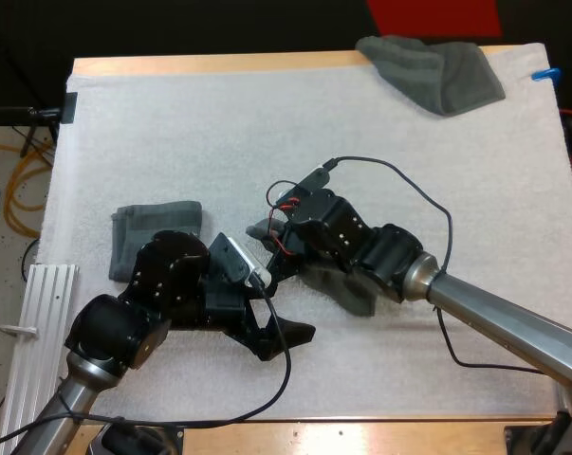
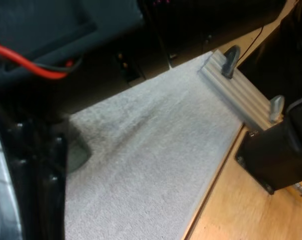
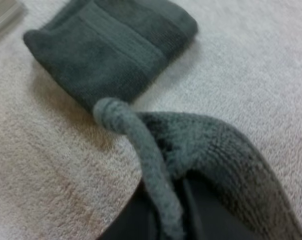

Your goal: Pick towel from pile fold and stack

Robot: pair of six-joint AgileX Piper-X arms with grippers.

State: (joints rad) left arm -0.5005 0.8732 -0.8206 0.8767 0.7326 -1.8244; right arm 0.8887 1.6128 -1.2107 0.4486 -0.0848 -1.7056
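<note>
Grey-green cloth, high view: held towel (image 1: pixel 347 289) hangs mid-mat from the right gripper (image 1: pixel 278 232); folded towel (image 1: pixel 157 232) nearby, pile (image 1: pixel 433 71) at the far edge.
Left gripper, high view: left gripper (image 1: pixel 287 336) is raised beside the held towel; grip state, can't tell.
Left wrist view: bare mat (image 2: pixel 156 165), with dark shapes overhead that are hard to make out.
Right wrist view: fingers (image 3: pixel 135 220) clamped on the held towel, folded towel just beyond.
Risk: bunched cloth could land skewed on the folded towel, and arms this close could clash.

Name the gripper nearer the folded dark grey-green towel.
Right. The right gripper, shut on a second grey-green towel, sits beside the folded towel; the left gripper points away, farther off.
</note>
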